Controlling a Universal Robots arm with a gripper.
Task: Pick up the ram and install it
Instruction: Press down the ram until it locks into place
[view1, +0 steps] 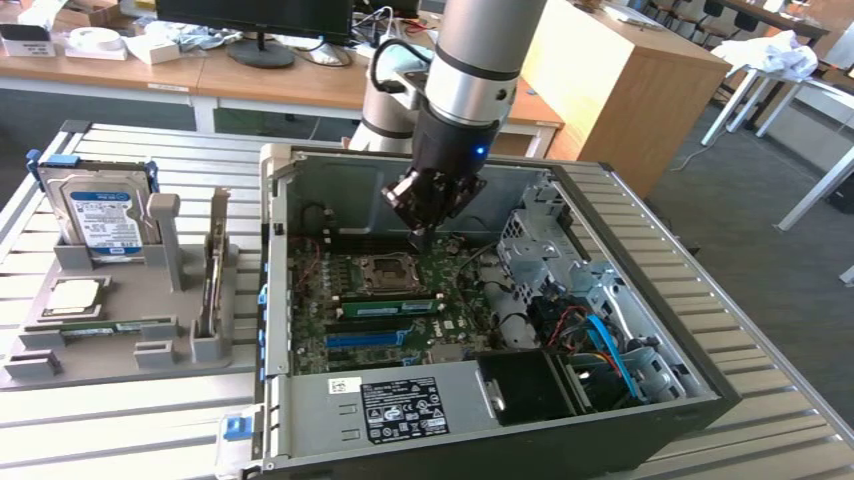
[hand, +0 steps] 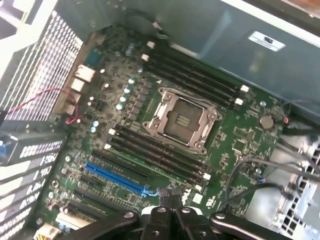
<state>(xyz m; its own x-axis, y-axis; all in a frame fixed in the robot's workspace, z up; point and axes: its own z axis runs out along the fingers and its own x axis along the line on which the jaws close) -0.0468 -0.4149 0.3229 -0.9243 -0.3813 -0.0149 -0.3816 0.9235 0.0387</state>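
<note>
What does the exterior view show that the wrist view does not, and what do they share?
Exterior view alone: the grey holder beside the case, carrying the hard drive, a processor chip and the ram; also the power supply. Wrist view alone: the coin battery. Both: the motherboard, its empty processor socket and the shut gripper.

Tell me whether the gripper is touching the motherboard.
Apart. In the wrist view the shut gripper hangs above the motherboard, with board surface showing past its tips; the exterior view shows it above the CPU socket.
</note>
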